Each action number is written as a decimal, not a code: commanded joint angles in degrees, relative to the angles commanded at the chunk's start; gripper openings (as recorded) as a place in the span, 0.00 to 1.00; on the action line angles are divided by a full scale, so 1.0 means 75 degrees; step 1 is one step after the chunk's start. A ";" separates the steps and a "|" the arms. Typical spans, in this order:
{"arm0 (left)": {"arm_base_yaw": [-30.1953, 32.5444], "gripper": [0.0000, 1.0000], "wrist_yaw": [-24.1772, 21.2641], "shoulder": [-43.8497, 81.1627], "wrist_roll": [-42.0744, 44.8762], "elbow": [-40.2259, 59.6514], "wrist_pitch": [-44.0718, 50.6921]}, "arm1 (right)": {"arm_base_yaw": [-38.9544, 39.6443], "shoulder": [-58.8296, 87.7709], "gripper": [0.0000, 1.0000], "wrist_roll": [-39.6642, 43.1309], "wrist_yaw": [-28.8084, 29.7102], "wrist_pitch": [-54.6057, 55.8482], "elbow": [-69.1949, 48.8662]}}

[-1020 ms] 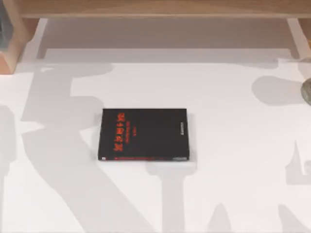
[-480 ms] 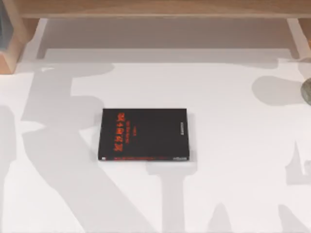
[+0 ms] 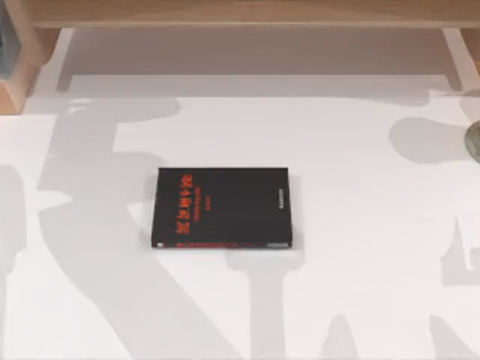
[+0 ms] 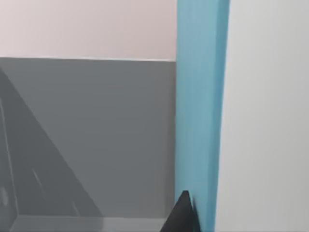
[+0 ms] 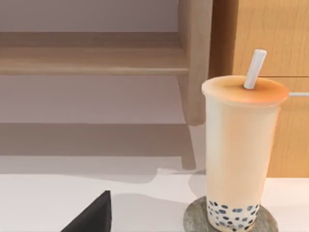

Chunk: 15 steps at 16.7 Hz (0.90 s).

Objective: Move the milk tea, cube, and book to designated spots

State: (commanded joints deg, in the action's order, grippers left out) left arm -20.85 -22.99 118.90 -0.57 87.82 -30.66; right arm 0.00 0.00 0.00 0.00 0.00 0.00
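Note:
A grey box stands close to the left wrist camera, its teal edge in view with a white face beside it. A black part of my left gripper shows against the teal edge's lower end. The milk tea, a tall pale-orange cup with a white straw and dark pearls at the bottom, stands on a grey round disc. A black part of my right gripper sits low on the table, apart from the cup. The cube is out of view.
A black book with red lettering lies flat at the table's middle. A wooden shelf runs along the back, and a wooden case stands at the back left. The grey disc's edge shows at the far right.
The arm shadow on the left side of the table has shifted slightly to the right. The black book has not moved.

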 joint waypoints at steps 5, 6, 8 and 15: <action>0.0018 0.00 -0.0015 -0.0077 0.0013 -0.0041 0.0037 | 0.0000 0.0000 1.00 0.0000 0.0000 0.0000 0.0000; 0.0018 0.00 -0.0015 -0.0077 0.0013 -0.0041 0.0037 | 0.0000 0.0000 1.00 0.0000 0.0000 0.0000 0.0000; 0.0082 0.00 0.0177 -0.0257 0.0232 -0.0194 0.0038 | 0.0000 0.0000 1.00 0.0000 0.0000 0.0000 0.0000; 0.1161 0.00 0.2532 -0.2510 0.3114 -0.0831 -0.0567 | 0.0000 0.0000 1.00 0.0000 0.0000 0.0000 0.0000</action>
State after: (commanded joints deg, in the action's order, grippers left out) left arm -12.14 -4.00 100.08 22.79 81.59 -34.92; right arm 0.00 0.00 0.00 0.00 0.00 0.00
